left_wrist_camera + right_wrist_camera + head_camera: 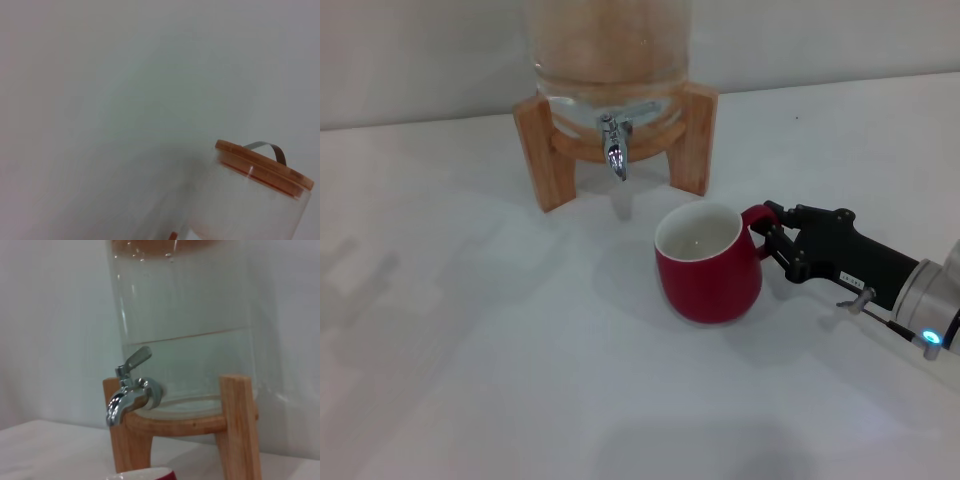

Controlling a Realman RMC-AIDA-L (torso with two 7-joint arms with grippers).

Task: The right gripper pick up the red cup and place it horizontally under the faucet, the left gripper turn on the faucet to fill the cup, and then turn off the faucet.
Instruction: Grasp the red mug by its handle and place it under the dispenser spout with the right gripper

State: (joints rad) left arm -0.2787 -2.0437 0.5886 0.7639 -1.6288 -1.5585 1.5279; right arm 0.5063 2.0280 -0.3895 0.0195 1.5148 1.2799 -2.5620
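No text, brand, number or sign can be read anywhere. The right gripper (767,228) carries a small white label on its black wrist, but its print is too small to make out. The red cup (708,264), the faucet (615,146) and the glass jar (190,330) bear no lettering.

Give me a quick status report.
Right gripper at the red cup's handle. Cup upright, short of the faucet. Left gripper out of sight. Nothing between cup and faucet.
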